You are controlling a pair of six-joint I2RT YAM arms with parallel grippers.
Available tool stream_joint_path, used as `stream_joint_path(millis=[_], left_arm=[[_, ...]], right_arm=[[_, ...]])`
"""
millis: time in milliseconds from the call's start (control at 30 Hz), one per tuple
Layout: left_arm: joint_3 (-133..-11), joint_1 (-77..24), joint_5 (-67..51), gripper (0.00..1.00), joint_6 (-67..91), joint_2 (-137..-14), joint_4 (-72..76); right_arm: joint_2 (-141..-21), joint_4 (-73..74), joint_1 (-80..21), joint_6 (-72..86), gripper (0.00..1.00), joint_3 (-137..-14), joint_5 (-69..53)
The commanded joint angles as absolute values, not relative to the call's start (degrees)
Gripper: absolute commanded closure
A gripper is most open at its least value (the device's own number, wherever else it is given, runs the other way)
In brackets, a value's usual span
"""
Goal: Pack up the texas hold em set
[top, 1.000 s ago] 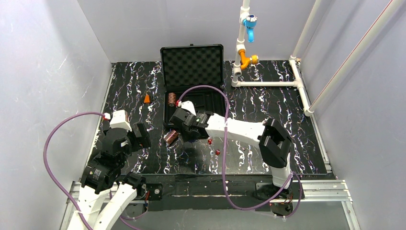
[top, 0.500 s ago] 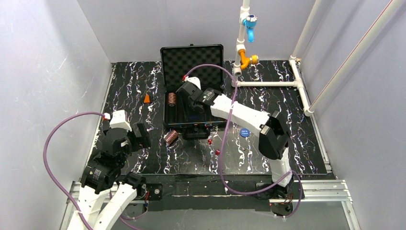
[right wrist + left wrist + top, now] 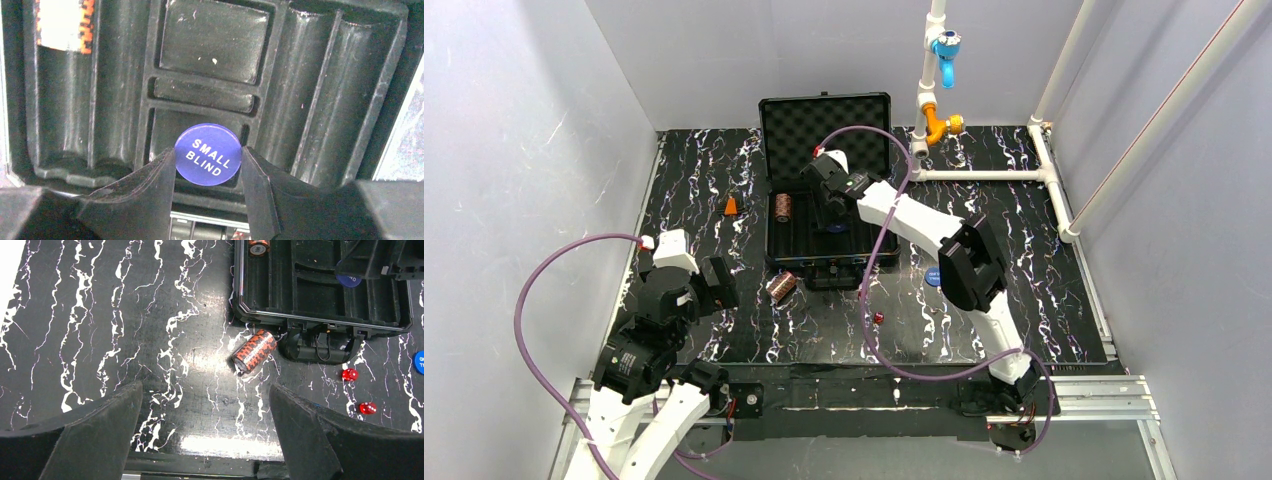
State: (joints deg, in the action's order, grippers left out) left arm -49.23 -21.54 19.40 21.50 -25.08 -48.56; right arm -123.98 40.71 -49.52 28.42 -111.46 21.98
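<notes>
The black briefcase (image 3: 769, 240) lies open at the back of the table, its foam lid (image 3: 824, 130) upright. My right gripper (image 3: 207, 151) hangs over the slotted tray (image 3: 215, 40), shut on a blue "SMALL BLIND" disc (image 3: 208, 155) by its edges. One copper-brown chip stack (image 3: 782, 207) lies in the tray's left slot. Another chip stack (image 3: 253, 350) lies on the table in front of the case. Two red dice (image 3: 349, 374) (image 3: 368, 408) and a second blue disc (image 3: 934, 275) rest on the table. My left gripper (image 3: 205, 405) is open and holds nothing, near the front left.
A small orange cone (image 3: 731, 206) stands left of the case. White pipes with a blue valve (image 3: 944, 45) and an orange fitting (image 3: 939, 125) run along the back right. Grey walls close in on both sides. The right arm's purple cable (image 3: 869, 290) loops over the table.
My right gripper has moved from the case's front edge back over the tray, carrying the blue disc. The second blue disc on the table is now uncovered. The left arm has not moved.
</notes>
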Motion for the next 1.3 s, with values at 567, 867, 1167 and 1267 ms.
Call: stream_joint_path(millis=[567, 867, 1167, 1267], left_arm=[[-49.0, -21.3, 21.3, 0.02, 21.6, -26.4, -50.0], [-49.0, -21.3, 21.4, 0.02, 21.6, -26.5, -49.9], [-49.0, -21.3, 21.8, 0.02, 21.7, -26.7, -50.1], [-49.0, -21.3, 22.0, 0.02, 21.7, -26.8, -50.0]], right_arm=[[-131.7, 36.7, -45.7, 25.3, 0.46, -121.7, 18.6], [-134.4, 34.8, -44.9, 24.3, 0.46, -123.8, 17.4], [-139.7, 34.2, -43.1, 24.3, 0.46, -129.3, 15.6], [-140.5, 34.0, -42.7, 24.4, 0.47, -129.7, 15.1]])
